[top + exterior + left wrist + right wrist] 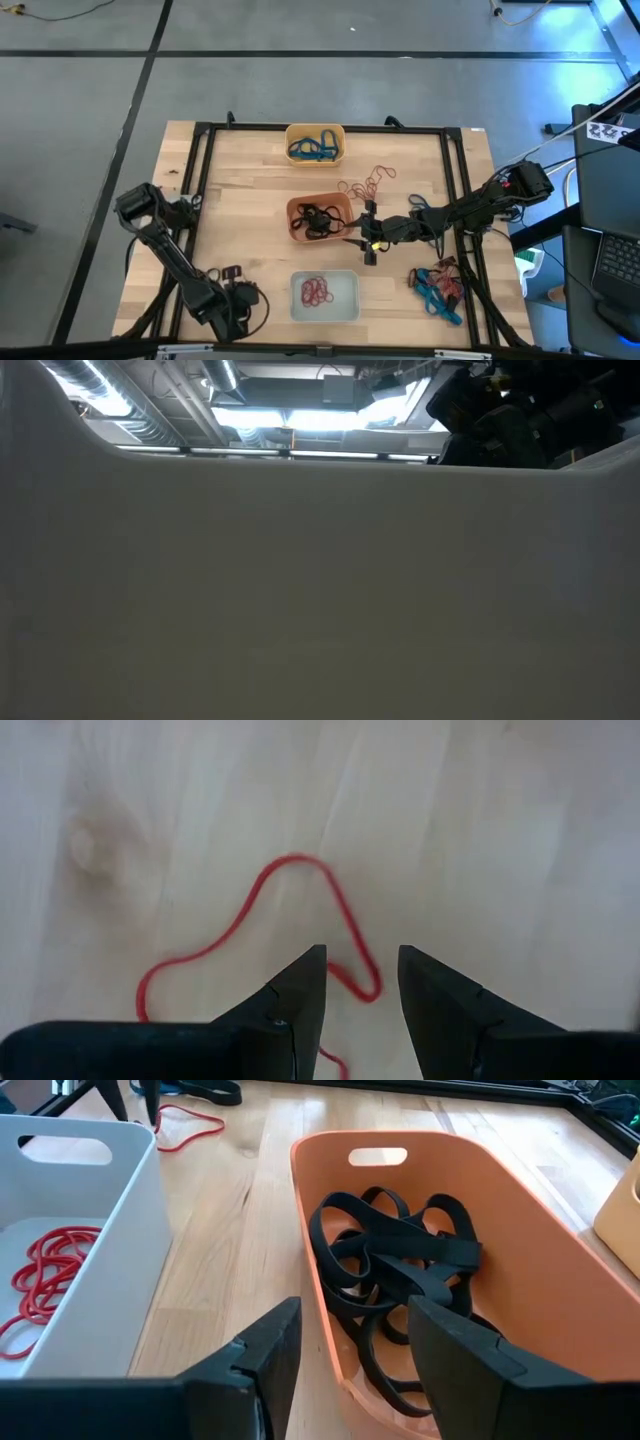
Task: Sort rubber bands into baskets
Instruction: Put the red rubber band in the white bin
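My left gripper point(362, 955) points down, open, just above a loose red rubber band point(300, 910) that lies flat on the wood near the table's front left point(230, 274); one bend of the band shows between the fingertips. My right gripper point(355, 1315) hangs open at the right rim of the red-orange basket point(320, 218), which holds black bands point(400, 1270). One finger is over the basket's inside and one is outside, with nothing between them. The whitish basket point(325, 297) holds red bands point(45, 1270). The yellow basket point(315, 143) holds blue bands.
Loose red bands point(365, 183) lie on the wood right of the red-orange basket. A heap of blue, red and black bands point(438, 288) lies at the front right. A black frame point(200, 160) rims the table. The whitish basket's wall point(320, 590) fills the low view.
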Tool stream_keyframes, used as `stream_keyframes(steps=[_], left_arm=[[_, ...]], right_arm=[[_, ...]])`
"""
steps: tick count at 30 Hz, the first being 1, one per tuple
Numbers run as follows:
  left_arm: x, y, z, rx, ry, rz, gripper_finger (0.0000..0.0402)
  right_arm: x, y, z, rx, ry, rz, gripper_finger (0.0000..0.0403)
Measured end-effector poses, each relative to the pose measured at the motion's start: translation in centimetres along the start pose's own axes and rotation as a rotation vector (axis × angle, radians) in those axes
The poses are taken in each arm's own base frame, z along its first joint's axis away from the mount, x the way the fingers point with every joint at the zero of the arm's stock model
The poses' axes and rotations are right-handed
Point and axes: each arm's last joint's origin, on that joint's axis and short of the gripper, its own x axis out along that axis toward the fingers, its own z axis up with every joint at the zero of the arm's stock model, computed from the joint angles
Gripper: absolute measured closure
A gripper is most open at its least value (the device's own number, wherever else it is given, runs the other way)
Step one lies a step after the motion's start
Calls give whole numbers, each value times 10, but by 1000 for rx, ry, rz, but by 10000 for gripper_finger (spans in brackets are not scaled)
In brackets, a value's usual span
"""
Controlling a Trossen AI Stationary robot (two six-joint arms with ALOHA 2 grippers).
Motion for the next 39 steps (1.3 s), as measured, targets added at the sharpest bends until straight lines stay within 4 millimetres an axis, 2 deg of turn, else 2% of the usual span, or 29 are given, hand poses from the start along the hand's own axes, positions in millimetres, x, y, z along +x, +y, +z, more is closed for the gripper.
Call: stream_keyframes(steps=[4,10,13,18,27,32,39], left_arm=[[10,2,-5,6,36,66,279],[10,6,-6,-23,56,107,284],[10,6,-6,-18,59,109,314],[10,7,-7,-4,65,118,389],[11,5,1,0,42,67,398],[0,6,10,-10,-10,50,399],[-27,6,27,0,-153,40,399]], right_arm=[[0,0,0,0,0,0,221],[0,0,0,0,0,0,221],[0,0,0,0,-1,0,221],[0,0,0,0,0,0,221],[0,0,0,0,0,0,221],[0,0,0,0,-1,-1,221],[0,0,0,0,-1,-1,221]])
